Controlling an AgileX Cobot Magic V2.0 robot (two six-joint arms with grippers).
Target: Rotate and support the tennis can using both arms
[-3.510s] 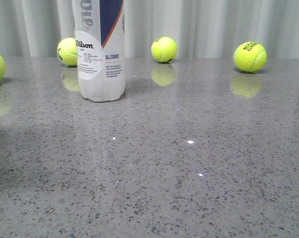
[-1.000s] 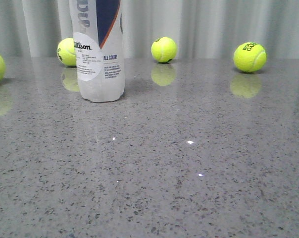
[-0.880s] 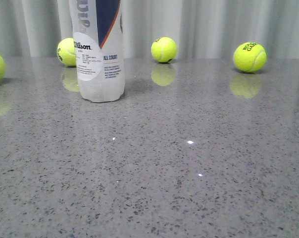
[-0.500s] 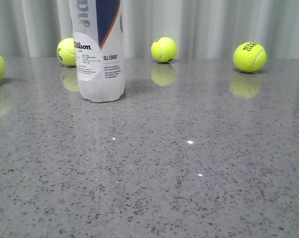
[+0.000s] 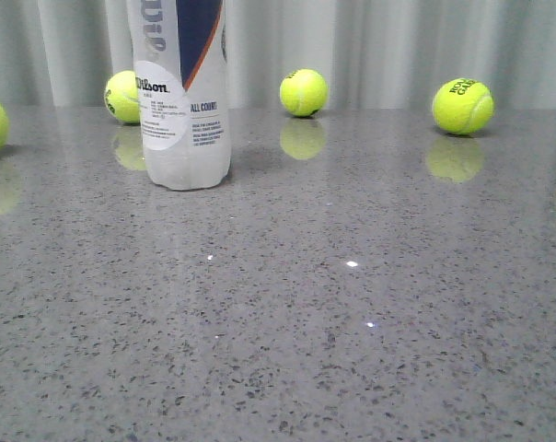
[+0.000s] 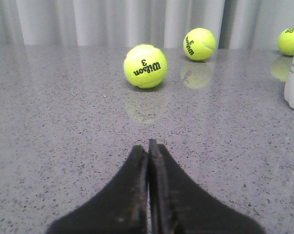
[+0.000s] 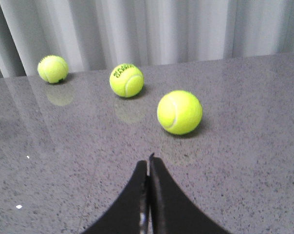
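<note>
Left gripper (image 6: pixel 148 146) is pressed together, and so is the right gripper (image 7: pixel 148 163). Both hold nothing. Standing tall on the desk (image 5: pixel 352 322), the tennis can (image 5: pixel 181 101) seems nearer the left one.

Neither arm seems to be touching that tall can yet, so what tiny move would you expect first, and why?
Probably the left tool opens and turns toward the tennis can. Both tools are shut, the right tool too, and neither touches the can, which stands upright at the edge of the left wrist view, past two tennis balls.
</note>
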